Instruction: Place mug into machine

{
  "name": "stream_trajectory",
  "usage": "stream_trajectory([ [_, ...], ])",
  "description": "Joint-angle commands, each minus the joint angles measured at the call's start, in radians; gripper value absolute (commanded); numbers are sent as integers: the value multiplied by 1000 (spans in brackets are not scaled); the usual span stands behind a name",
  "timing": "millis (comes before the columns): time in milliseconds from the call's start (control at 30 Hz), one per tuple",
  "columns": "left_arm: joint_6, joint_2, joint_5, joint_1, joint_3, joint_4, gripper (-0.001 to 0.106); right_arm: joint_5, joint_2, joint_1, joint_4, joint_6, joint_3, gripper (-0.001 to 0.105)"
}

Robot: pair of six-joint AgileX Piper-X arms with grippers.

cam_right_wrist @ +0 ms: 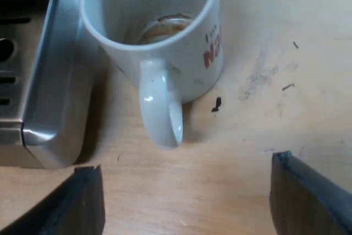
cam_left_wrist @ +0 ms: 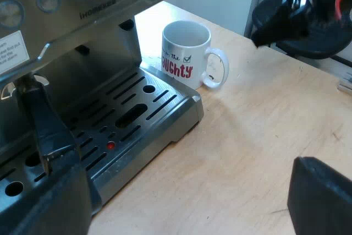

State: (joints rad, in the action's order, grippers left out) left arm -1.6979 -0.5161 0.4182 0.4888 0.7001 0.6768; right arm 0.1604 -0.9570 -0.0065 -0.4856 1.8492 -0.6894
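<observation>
The left gripper hangs low before the brushed-steel espresso machine, its black fingers spread wide and empty. The white ceramic mug with red lettering stands upright on the pale wooden table, just beside the corner of the slotted metal drip tray, its handle turned away from the machine. The right gripper hovers near that handle, fingers apart, holding nothing.
</observation>
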Motion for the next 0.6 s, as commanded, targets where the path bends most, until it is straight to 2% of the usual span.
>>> stream_trajectory([
  [33,-4,1,7,5,7,-17,79,1,2,1,104,-14,48,64],
  [200,-4,1,7,5,7,-17,79,48,2,1,253,-12,136,64],
  [500,-4,1,7,5,7,-17,79,59,2,1,525,-12,278,64],
  [600,-4,1,7,5,7,-17,79,63,0,1,651,-12,326,60],
])
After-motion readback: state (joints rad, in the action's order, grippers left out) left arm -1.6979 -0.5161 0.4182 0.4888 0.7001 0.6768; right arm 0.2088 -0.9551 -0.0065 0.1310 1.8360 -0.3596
